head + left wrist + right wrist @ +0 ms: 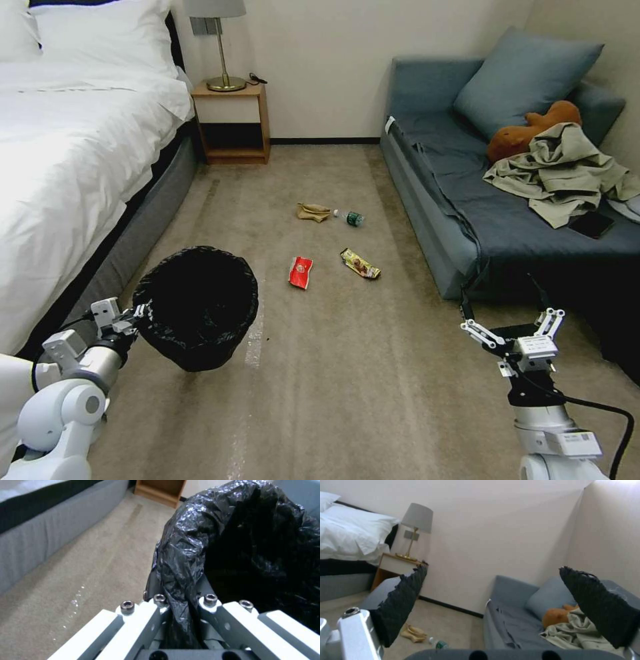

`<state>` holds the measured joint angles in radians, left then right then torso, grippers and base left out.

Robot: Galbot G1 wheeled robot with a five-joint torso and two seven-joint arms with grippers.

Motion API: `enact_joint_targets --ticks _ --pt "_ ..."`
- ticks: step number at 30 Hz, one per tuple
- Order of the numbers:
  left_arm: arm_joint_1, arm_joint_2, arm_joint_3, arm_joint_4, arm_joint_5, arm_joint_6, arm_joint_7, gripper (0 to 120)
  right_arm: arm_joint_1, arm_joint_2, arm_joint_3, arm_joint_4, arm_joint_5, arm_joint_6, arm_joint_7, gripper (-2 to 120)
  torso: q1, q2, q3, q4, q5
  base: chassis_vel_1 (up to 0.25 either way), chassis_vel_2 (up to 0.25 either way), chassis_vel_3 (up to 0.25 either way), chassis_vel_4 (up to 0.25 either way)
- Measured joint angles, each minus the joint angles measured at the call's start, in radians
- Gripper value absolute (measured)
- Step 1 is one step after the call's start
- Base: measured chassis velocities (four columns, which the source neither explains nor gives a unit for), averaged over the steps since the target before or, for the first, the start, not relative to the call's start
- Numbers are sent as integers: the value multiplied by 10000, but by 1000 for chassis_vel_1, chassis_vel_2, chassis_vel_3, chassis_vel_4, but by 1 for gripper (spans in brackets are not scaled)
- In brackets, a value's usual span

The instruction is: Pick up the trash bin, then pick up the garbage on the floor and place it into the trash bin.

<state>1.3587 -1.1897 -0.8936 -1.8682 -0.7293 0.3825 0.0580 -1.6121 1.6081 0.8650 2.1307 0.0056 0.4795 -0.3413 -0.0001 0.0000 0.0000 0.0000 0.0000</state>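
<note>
Left gripper (138, 312) clamped on the rim of the trash bin (200, 303), held tilted just above the floor (333, 373) beside the bed (73, 147); crinkled black bag liner covers it. Right gripper (513, 323) spread wide, grasping nothing, near the sofa (453, 227). 4 garbage pieces on the carpet ahead: red wrapper (301, 272), gold-brown wrapper (360, 263), clear bottle (350, 217) with green label, crumpled tan bag (313, 212).

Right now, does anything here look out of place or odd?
Yes. Four litter pieces lie on the carpet: red wrapper, gold wrapper, bottle, crumpled paper bag. The left gripper holds the trash bin tilted.
</note>
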Motion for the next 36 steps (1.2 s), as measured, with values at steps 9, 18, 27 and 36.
enact_joint_targets --ticks 9,18,27,36 --pt "-66 170 -133 67 -135 -74 -29 4 0 1 -19 -54 29 -23 -70 100 0 0 0 0 0 0 0 0 0" --pt "-86 145 -72 30 -124 -100 -27 4 -47 1 0 -55 99 10 -87 100 0 0 0 -1 0 0 0 0 0" --pt "-24 141 -96 -9 -120 -152 -3 4 -73 1 33 -78 165 34 -103 100 0 0 0 0 0 0 0 0 0" --pt "2 119 -123 -18 -130 -192 14 4 -94 1 62 -162 210 74 -107 100 0 1 0 0 0 0 0 0 0"
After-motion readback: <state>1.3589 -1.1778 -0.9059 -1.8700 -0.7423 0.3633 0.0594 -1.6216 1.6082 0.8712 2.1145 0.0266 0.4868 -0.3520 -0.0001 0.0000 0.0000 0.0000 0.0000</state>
